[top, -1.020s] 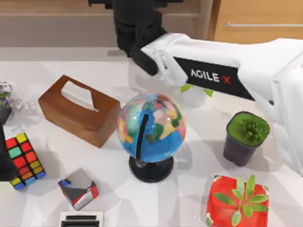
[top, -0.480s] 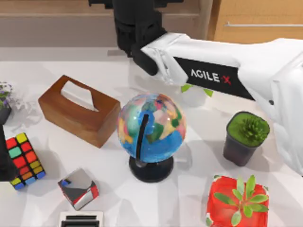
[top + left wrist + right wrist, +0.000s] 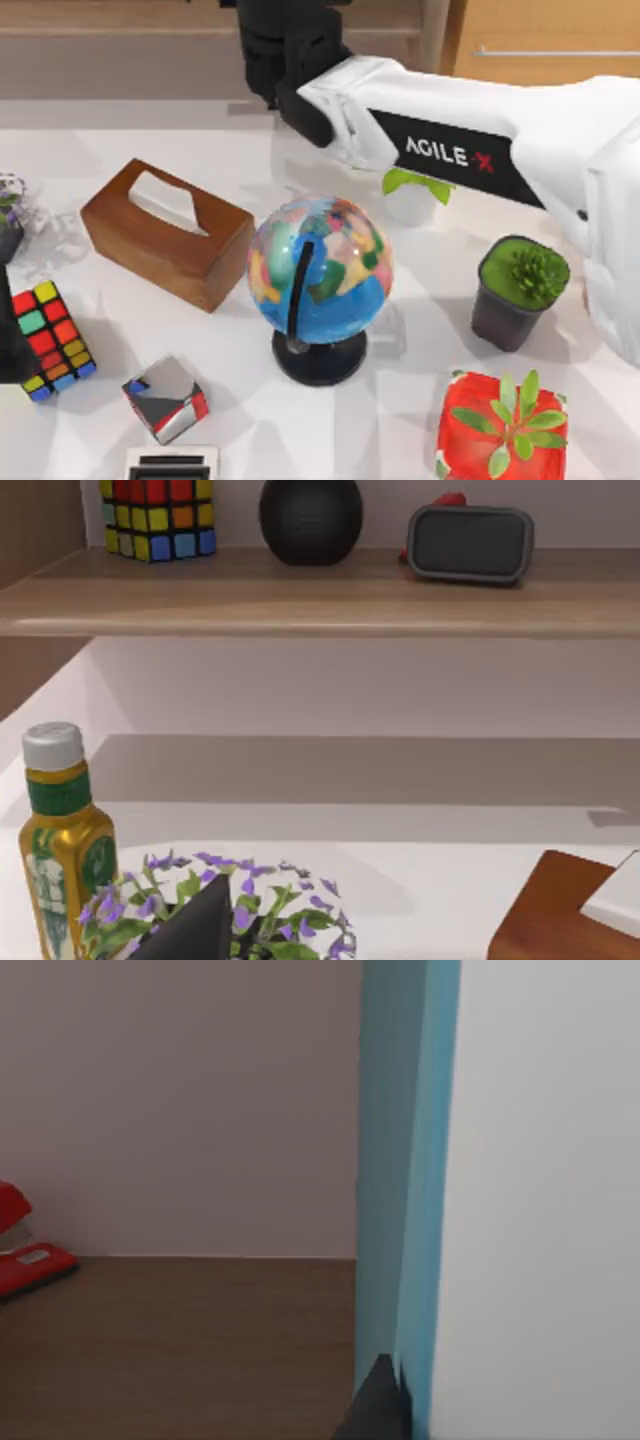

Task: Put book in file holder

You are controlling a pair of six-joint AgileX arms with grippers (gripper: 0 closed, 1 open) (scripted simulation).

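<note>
- The right gripper (image 3: 290,55) reaches over the far edge of the table (image 3: 420,400), above the globe (image 3: 320,270). How wide it is open, I cannot tell.
- In the right wrist view, the book (image 3: 520,1190) stands very close to the camera, its teal edge upright, over a brown shelf.
- Risk: if the grip is loose, the book may tilt or slip.
- No file holder is identifiable, so a misplaced release is possible.
- The left arm is parked at the left of the table, near the purple flowers (image 3: 240,910).

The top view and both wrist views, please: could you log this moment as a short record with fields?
right arm: reaches across the table's far edge, above the globe
right hand: up close to the book; grip not visible
book: white face, teal-blue edge
left arm: parked at the table's left
left wrist view: flowering plant, bottle, shelf
also on table: tissue box, potted succulent
</note>
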